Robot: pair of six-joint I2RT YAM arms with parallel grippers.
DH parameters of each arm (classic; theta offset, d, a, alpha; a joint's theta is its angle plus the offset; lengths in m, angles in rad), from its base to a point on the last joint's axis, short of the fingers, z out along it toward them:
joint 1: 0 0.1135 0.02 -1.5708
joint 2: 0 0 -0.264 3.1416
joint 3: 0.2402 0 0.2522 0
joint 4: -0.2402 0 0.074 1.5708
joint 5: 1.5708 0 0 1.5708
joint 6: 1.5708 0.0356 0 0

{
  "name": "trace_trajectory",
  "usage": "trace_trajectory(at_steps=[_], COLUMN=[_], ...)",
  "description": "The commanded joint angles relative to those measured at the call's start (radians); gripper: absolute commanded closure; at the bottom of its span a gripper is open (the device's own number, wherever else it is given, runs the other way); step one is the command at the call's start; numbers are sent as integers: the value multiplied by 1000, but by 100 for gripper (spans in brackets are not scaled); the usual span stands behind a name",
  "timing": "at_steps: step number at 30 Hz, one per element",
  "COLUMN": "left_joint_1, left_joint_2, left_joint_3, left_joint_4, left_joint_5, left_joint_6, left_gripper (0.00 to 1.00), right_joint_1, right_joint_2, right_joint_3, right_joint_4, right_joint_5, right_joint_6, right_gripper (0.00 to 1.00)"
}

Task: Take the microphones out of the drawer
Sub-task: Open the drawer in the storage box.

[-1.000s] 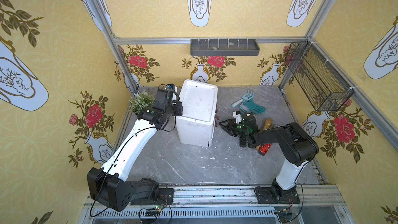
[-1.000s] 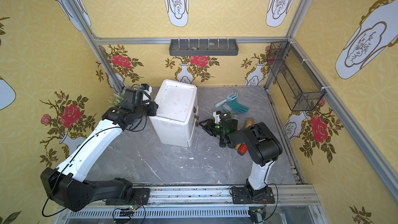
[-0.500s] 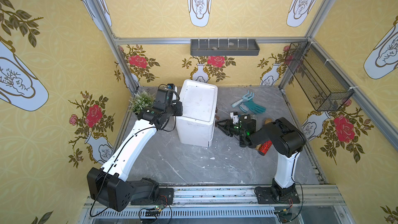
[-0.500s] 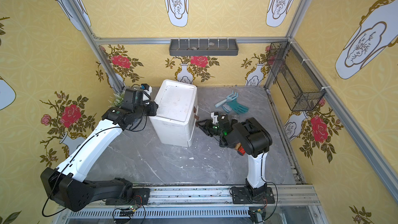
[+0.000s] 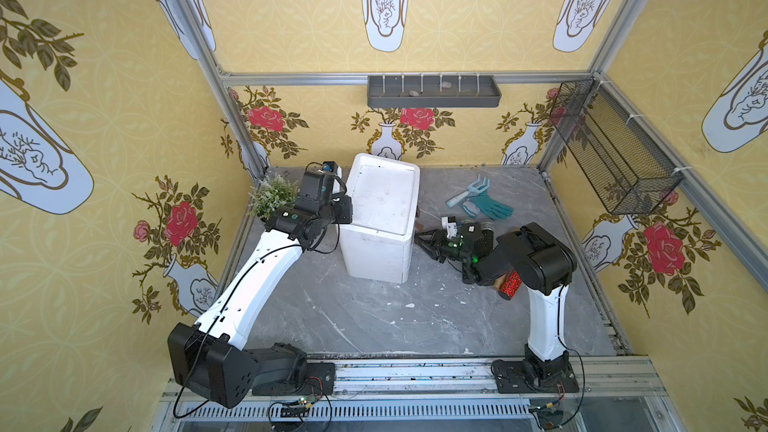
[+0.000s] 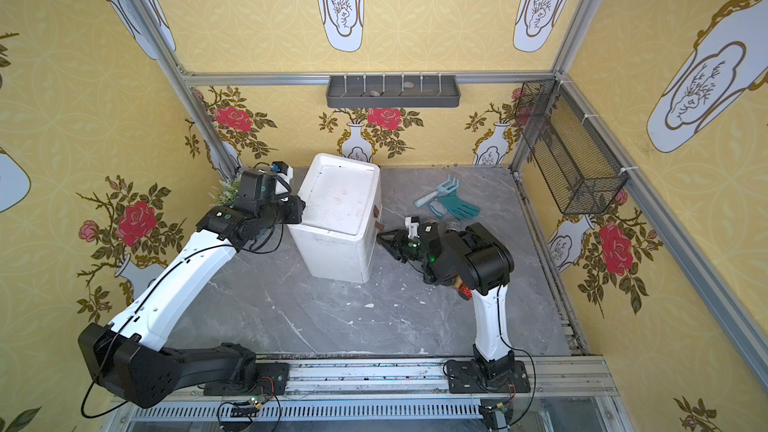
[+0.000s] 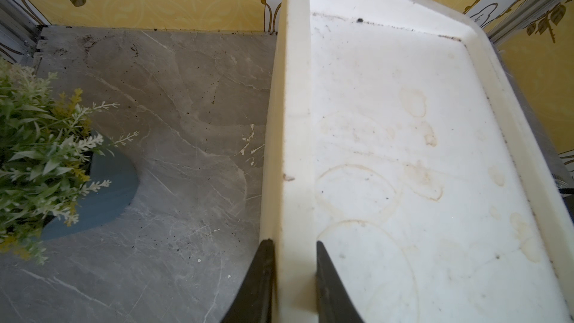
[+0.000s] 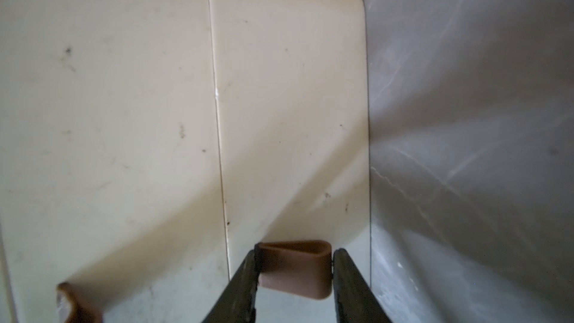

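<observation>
Right wrist view shows the right gripper with jaws closing around a smooth brown loop handle on the scuffed white drawer unit, while the left gripper clamps its stained raised rim.

yellow wallpaper printed with red roses, leafy sprigs and white vases covers three walls, with aluminium framing at the corners; a grey divided shelf hangs on the back wall; a black wire basket hangs on the right wall. the floor is grey marble-look with white veins and a few white crumbs; a metal rail and a slotted grille run along its near edge; the light is bright and even.
</observation>
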Motion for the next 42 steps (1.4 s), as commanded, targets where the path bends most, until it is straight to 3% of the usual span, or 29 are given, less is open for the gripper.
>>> trace_trajectory(at_steps=[1,8,17,42], left_joint_1=[-6,-5,-6,-6], left_joint_2=[16,19,18,14], left_joint_3=[-23,-20,-22,-12], left_joint_4=[-75,-73,-75,-76], left_joint_5=[84,85,84,83], left_joint_6=[-8,-8,-7,-9], left_gripper=[100,100,100,100], right_joint_1=[7,11,8,-54], right_joint_2=[8,21,-1,-270], right_joint_3=[6,18,5,-25], right_joint_4=[84,96,87,-572], right_joint_5=[-8,-4,5,211], right_joint_6=[24,29,19,-204], right_gripper=[62,84,100,100])
